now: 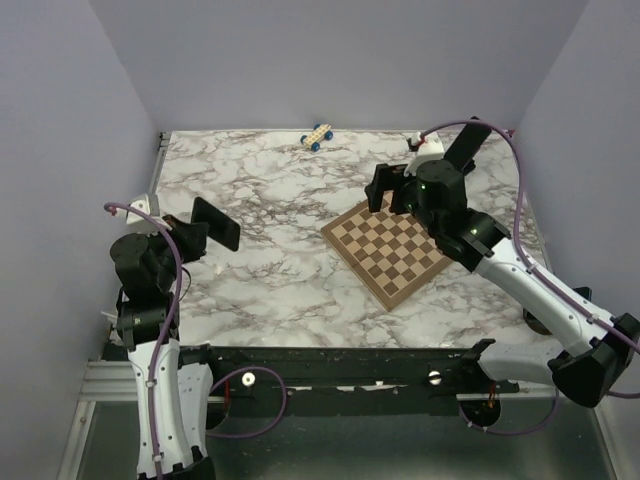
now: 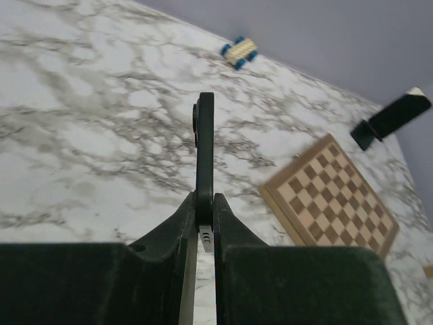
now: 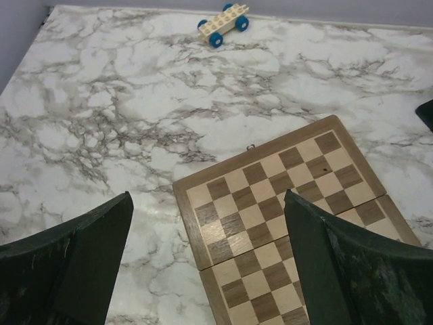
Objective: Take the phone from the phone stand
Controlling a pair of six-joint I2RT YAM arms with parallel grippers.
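My left gripper [image 1: 192,236] is shut on a flat black phone [image 1: 216,223] and holds it above the left part of the marble table. In the left wrist view the phone [image 2: 205,149] stands edge-on between my fingers [image 2: 174,223]. The black phone stand [image 2: 390,119] sits at the far right with nothing on it. In the top view the stand [image 1: 414,145] is partly hidden behind my right arm. My right gripper [image 1: 388,190] is open and empty over the far corner of the chessboard; its fingers [image 3: 101,230] spread wide.
A wooden chessboard [image 1: 392,248] lies right of centre and also shows in the right wrist view [image 3: 284,203]. A small white toy car with blue wheels [image 1: 317,137] sits near the back wall. Grey walls enclose the table on three sides.
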